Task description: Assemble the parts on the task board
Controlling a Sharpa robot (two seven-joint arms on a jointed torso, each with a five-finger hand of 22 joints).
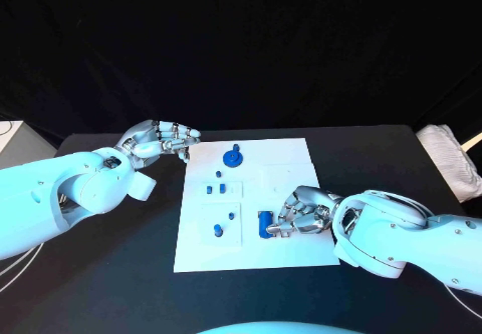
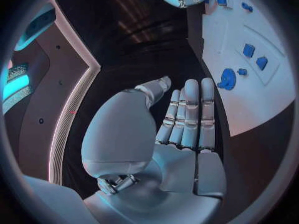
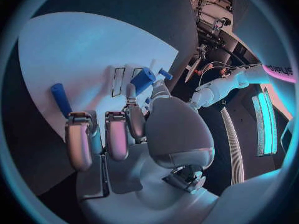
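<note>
Mostly, the job looks unfinished. Nearest, the right hand [image 1: 301, 214] pinches a blue block [image 1: 266, 224] above the task board [image 1: 291, 259]. Small blue parts [image 1: 213, 188] lie loose. Farther off, the left hand [image 1: 161, 142] hovers, fingers together, empty.

No readable text, label, brand, number or sign is being shown on the task board [image 1: 291, 156], on the parts or on either hand. In the right wrist view, pale lettering is being glimpsed on an arm beyond the right hand [image 3: 137, 134], too small to be read.
</note>
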